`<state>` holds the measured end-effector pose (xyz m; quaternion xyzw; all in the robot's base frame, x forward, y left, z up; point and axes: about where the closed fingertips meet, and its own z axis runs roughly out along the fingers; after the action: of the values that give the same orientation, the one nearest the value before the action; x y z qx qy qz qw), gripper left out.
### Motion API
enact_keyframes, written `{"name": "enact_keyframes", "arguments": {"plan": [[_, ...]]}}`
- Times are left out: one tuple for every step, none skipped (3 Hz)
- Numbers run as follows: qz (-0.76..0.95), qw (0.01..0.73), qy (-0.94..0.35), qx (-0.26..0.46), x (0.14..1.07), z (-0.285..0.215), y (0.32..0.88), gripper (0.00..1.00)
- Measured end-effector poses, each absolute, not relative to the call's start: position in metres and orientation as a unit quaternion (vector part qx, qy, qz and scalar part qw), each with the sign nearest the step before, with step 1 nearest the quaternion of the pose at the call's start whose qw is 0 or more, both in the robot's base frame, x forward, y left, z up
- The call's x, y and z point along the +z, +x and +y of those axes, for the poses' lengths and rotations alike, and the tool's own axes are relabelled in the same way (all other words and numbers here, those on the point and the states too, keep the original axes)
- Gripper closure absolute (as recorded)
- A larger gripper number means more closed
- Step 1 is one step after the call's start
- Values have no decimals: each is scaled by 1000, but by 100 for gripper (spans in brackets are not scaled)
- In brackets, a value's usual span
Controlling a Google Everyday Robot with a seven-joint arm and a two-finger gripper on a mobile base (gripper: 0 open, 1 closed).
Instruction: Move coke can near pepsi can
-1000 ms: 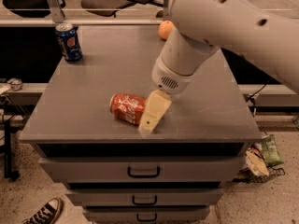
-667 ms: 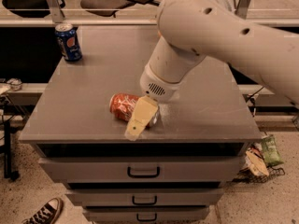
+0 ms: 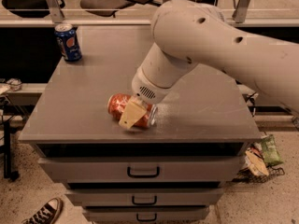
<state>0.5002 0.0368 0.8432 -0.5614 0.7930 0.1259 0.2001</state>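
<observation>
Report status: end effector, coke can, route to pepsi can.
End effector over coke can, front centre of cabinet top. Coke can on its side, not lifted. Pepsi can upright, far left corner. Nothing between them.

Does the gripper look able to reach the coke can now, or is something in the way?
Probably yes. The gripper is right at the coke can, which lies on its side near the front of the cabinet top, and nothing stands between them. The pepsi can stands apart at the back left corner.
</observation>
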Motion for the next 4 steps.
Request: {"name": "enact_keyframes", "arguments": {"plan": [[794, 229, -555, 97, 866, 24, 519, 65], [798, 261, -542, 46, 905, -5, 548, 89], [797, 265, -542, 42, 909, -6, 548, 100], [797, 265, -542, 42, 909, -6, 548, 100]]}}
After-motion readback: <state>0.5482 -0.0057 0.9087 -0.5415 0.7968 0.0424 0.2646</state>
